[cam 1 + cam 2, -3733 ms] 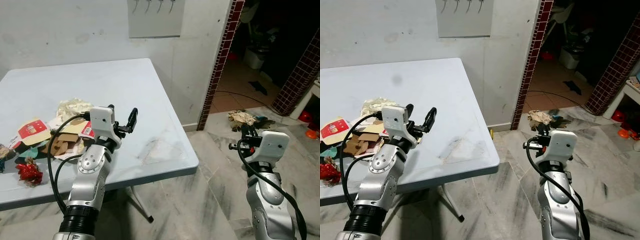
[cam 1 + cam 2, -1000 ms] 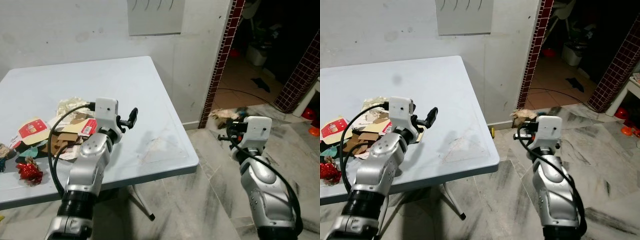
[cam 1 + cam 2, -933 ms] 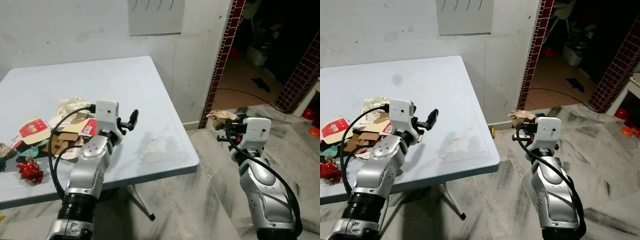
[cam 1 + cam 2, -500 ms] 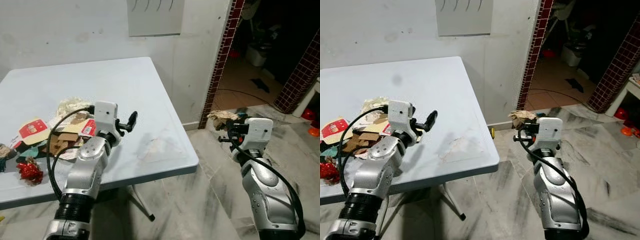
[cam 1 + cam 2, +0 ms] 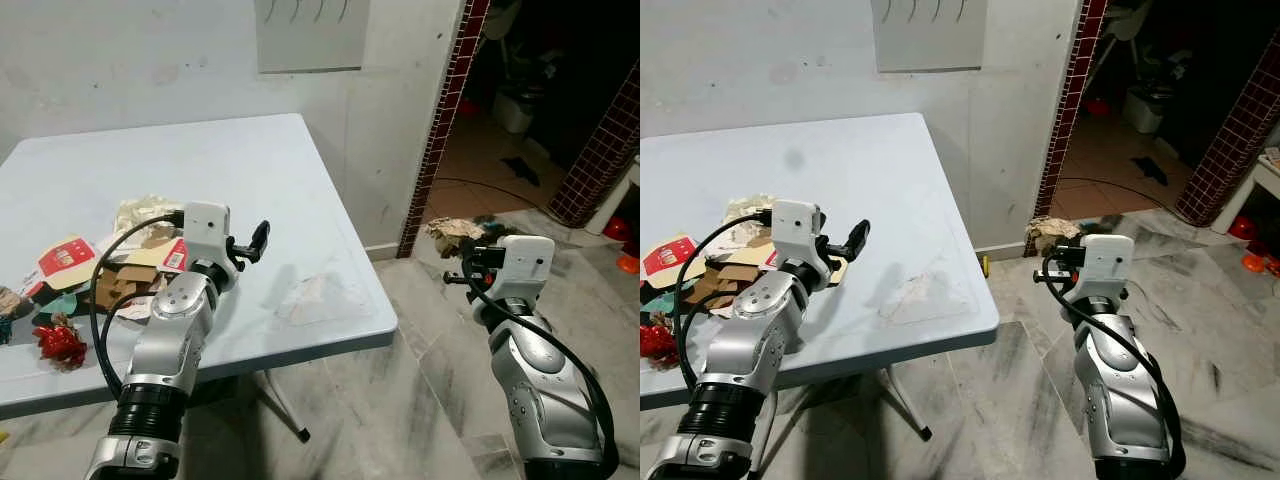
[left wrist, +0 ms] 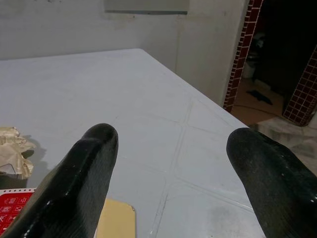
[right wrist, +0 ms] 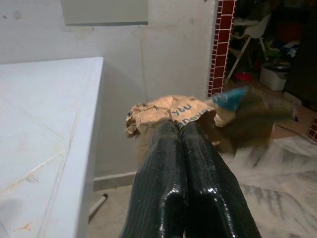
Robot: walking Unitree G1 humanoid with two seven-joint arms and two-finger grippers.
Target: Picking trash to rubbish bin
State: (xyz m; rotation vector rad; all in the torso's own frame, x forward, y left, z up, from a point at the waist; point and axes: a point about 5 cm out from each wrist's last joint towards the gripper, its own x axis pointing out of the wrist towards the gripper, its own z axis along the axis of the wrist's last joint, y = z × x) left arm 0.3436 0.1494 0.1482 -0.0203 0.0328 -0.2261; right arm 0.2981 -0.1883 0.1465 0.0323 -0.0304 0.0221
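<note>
Closest to you, your right gripper (image 7: pixel 181 130) is raised over the marble floor (image 5: pixel 400 420), off the table's right edge. Its two black fingers are clenched together on a crumpled brown paper scrap (image 7: pixel 168 111) with printed lettering, with a blurred blue and dark scrap beside it. Your left gripper (image 5: pixel 252 240) hovers above the pale blue table (image 5: pixel 230 170), fingers spread apart and holding nothing. Just left of that arm, a pile of trash (image 5: pixel 95 275) lies on the tabletop: torn cardboard, crumpled paper, red wrappers. Beyond, a white wall and a red-tiled doorway (image 5: pixel 448 110).
</note>
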